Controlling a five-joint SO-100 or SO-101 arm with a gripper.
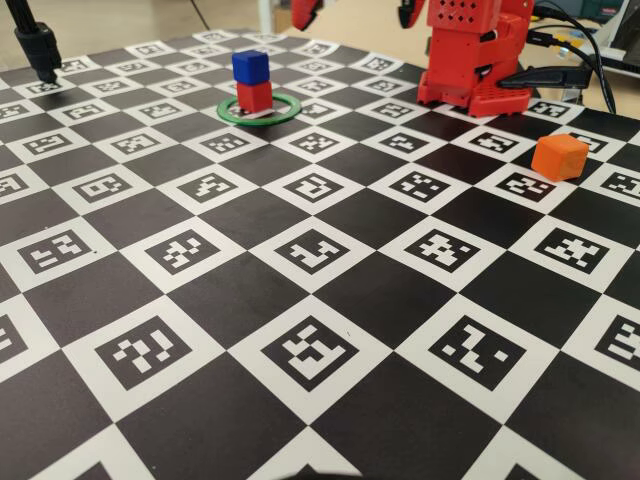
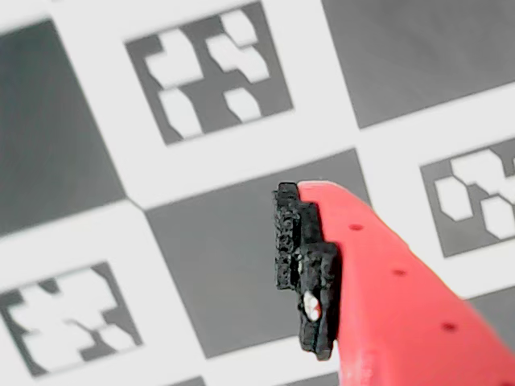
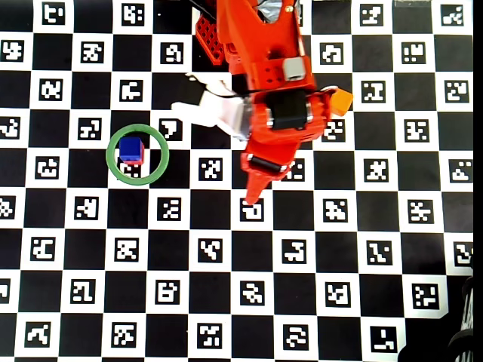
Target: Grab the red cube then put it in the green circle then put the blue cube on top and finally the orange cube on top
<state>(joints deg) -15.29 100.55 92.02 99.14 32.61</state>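
Blue cube (image 1: 250,66): stacked on the red cube (image 1: 254,96), upper left of the fixed view.
Green circle (image 1: 259,110): flat on the checkered mat (image 1: 300,330), ringing the stack.
Orange cube (image 1: 559,157): alone at right edge, near the arm's base (image 1: 470,60).
Gripper (image 3: 253,197): raised mid-frame overhead, holding nothing; its opening cannot be judged.

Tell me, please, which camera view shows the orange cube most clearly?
The fixed view shows it best: the orange cube stands alone and uncovered on the checkered board, with three faces visible. In the overhead view only a part of it shows beside the red arm, which covers the rest. The wrist view does not show it.
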